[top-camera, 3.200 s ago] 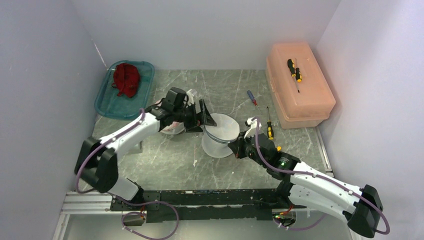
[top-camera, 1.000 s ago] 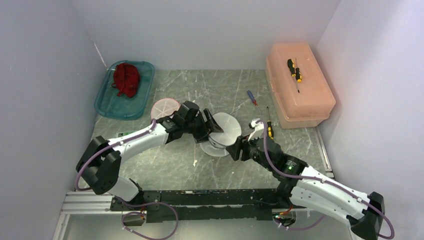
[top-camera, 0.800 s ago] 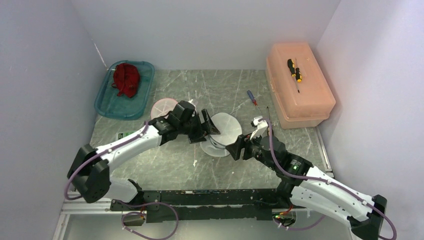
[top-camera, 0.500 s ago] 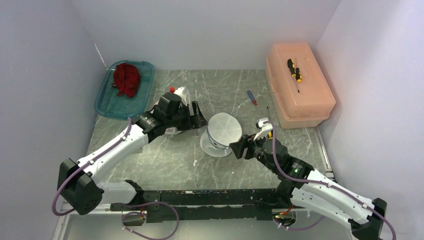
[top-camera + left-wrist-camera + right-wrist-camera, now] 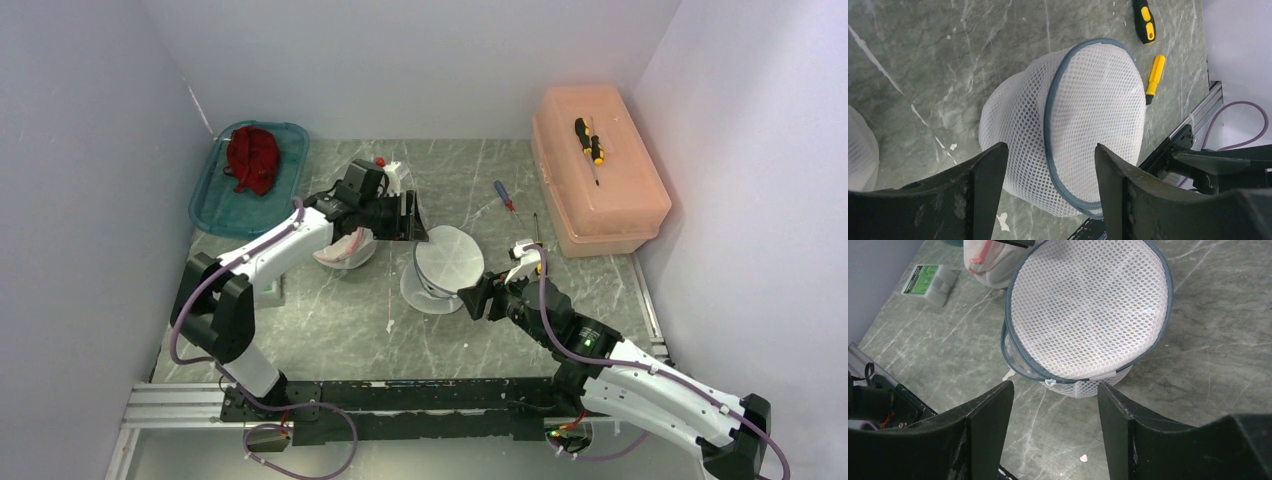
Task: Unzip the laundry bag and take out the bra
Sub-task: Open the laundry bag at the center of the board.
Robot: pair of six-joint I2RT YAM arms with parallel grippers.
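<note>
We see the white mesh laundry bag (image 5: pixel 444 268) standing on the green marbled table (image 5: pixel 330 320), about midway between the two arms, its round top edged with a grey-blue band. From the right wrist view that band seems to part slightly along the near-left side, and a small white tab (image 5: pixel 1048 383) hangs at the front. We cannot tell how far the zip is open. The left gripper (image 5: pixel 408 217) hovers just beside the bag's far-left side, its jaws well apart and holding nothing. In its wrist view the bag shows in the gap between the fingers, untouched. The right gripper (image 5: pixel 474 298) sits near the bag's near-right side, jaws likewise spread and empty. Under the left arm lies a pale pink-and-white bundle (image 5: pixel 343 250); we cannot tell whether it is the bra. At the far left a teal tray (image 5: pixel 212 205) holds a red cloth (image 5: pixel 252 158). At the far right stands a salmon box (image 5: pixel 610 200) with a screwdriver (image 5: pixel 590 140) on its lid. A blue-handled screwdriver (image 5: pixel 503 193) lies on the table between the box and the bag.
</note>
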